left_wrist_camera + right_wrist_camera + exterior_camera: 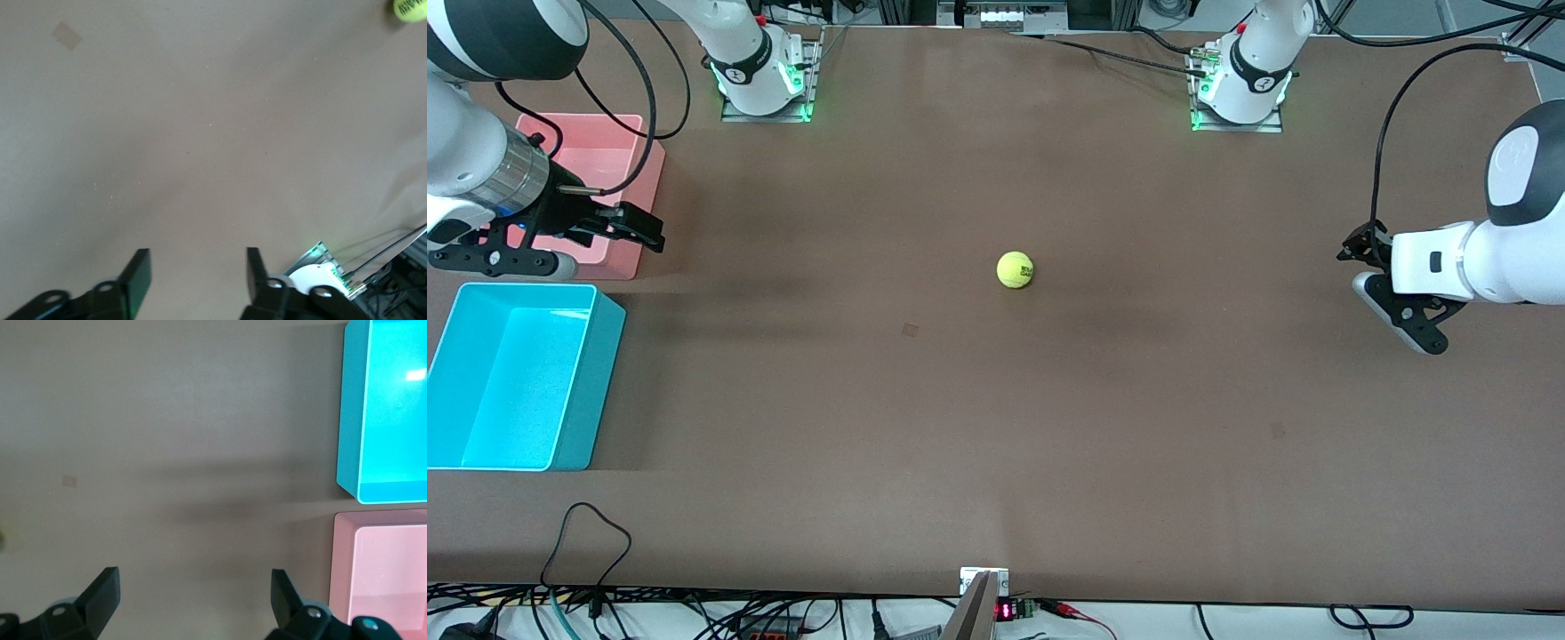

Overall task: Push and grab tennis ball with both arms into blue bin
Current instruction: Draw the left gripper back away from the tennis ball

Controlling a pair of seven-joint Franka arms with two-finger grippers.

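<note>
A big brown table [996, 444] fills the room. At the right arm's end sit the pink bin [618, 160] and, nearer the front camera, the blue bin [591, 382], its long sides running toward the camera. The right gripper [636, 229] hangs by the pink bin, its fingers [103, 593] spread wide. The tennis ball [1015, 269] rests mid-table (black letters facing the left arm's end). The left gripper [197, 273] hovers over bare table, fingers apart, holding nothing.
</note>
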